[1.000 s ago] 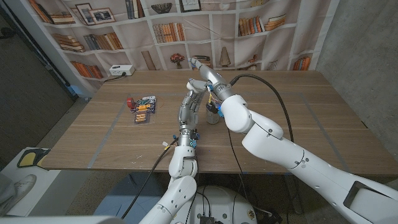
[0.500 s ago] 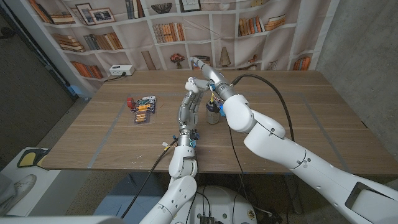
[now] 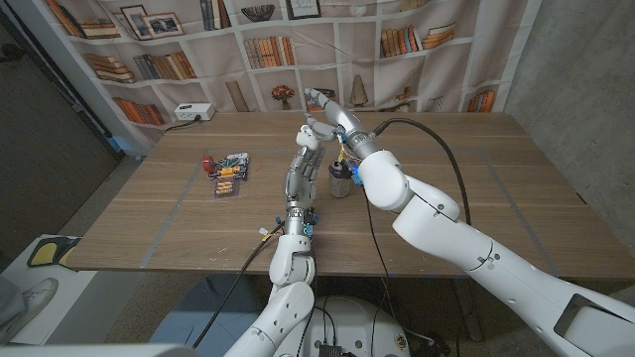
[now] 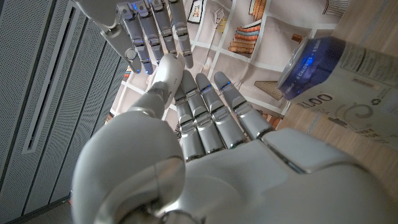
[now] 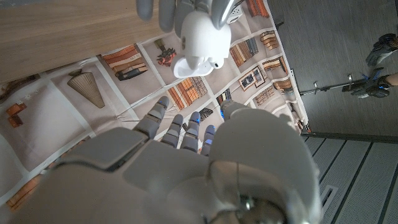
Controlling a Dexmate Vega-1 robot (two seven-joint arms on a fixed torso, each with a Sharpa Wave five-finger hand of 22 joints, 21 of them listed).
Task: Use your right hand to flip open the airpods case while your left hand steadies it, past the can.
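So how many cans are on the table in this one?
1. The can stands upright near the table's middle, beside the right forearm, nearer the robot than the right hand. It also appears in the left wrist view. The arms could hide another.

table (image 3: 476,188): wooden | colourful packets (image 3: 229,176): left part of table, small red item beside | power strip (image 3: 191,112): far left edge | bookshelf backdrop (image 3: 149,50): behind table

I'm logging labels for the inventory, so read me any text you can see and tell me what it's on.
"00", upside down, the only legible part of larger lettering on the blue-topped silver can.
Small print beside it: blurred.
Print on the orange packets on the wooden table: too small.
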